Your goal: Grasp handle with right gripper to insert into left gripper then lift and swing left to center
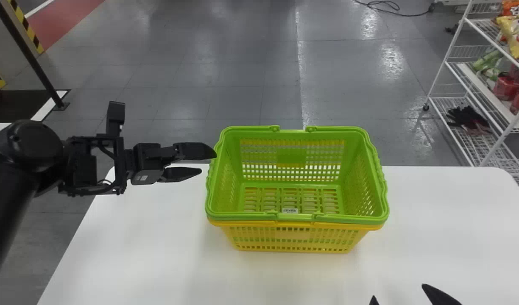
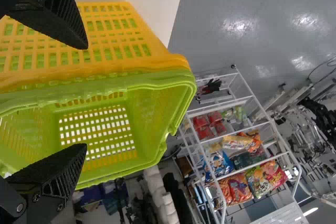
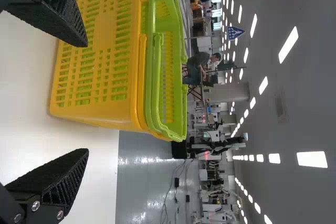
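A green basket (image 1: 293, 154) sits nested in a yellow basket (image 1: 293, 238) on the white table (image 1: 446, 220), its handles folded down along the rim. My left gripper (image 1: 208, 163) is at the green basket's left rim, fingers parted; whether it touches is unclear. My right gripper (image 1: 398, 292) stands nearer the front edge, right of the baskets, with nothing between its fingertips. From the left wrist, the left gripper (image 2: 85, 96) is open before the green rim (image 2: 100, 85). In the right wrist view, the right gripper (image 3: 87, 98) is open and apart from the yellow basket (image 3: 97, 51).
A white wire rack (image 1: 503, 137) with snack bags and other goods stands beyond the table at the right. At the far left a black pole (image 1: 28, 55) rises from the floor. Grey floor (image 1: 225, 72) lies past the table's back edge.
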Robot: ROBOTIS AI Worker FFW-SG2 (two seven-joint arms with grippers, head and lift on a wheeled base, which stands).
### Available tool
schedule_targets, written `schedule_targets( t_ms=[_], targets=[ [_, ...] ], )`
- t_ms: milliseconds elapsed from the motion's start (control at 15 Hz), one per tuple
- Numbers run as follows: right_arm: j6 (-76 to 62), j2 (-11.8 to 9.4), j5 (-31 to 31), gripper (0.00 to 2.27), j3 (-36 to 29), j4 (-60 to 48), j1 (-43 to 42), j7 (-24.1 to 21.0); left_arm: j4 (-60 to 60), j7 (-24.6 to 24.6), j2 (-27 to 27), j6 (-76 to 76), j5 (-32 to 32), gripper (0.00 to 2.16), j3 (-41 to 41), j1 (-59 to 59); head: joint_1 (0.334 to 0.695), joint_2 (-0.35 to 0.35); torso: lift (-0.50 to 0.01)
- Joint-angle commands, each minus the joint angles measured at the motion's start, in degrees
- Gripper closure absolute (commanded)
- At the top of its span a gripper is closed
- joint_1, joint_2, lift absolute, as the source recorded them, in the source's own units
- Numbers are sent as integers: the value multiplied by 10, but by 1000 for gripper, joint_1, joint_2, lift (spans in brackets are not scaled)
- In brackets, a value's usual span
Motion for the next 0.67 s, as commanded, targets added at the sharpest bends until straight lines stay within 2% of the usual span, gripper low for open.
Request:
schedule_targets(
  t_ms=[0, 400, 600],
  targets=[
    [0, 0, -1, 83, -2, 1, 0, 0, -3, 0, -4, 2, 1, 161, -4, 2, 695, 61, -93],
    [0, 0, 0, 83, -2, 2, 0, 0, -36, 4, -3, 18, 7, 161, -5, 4, 695, 41, -93],
    [0, 0, 0, 83, -2, 3, 0, 0, -53, 8, -1, 39, 30, 161, -3, 4, 695, 37, -93]
  ],
)
